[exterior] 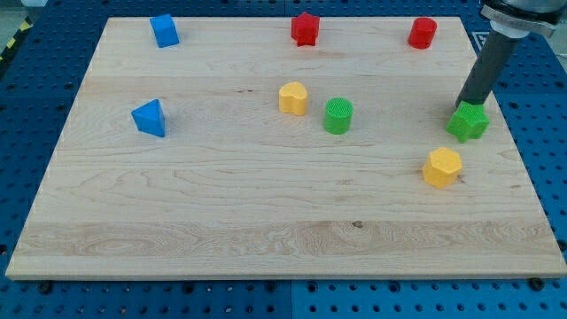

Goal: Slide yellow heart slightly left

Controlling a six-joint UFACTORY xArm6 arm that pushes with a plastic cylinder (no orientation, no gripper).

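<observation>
The yellow heart (pixel 293 97) sits a little above the board's middle. A green cylinder (pixel 337 116) stands close to its right. My tip (pixel 464 105) is far to the view's right of the heart, at the top edge of the green star (pixel 468 121), touching it or nearly so. The rod rises from there toward the view's top right.
A yellow hexagon (pixel 441 167) lies below the green star. A red star (pixel 305 28) and a red cylinder (pixel 423 33) sit along the top edge. A blue cube (pixel 164 30) is at top left, a blue triangle (pixel 150 118) at left. The wooden board (pixel 266 221) has blue pegboard around it.
</observation>
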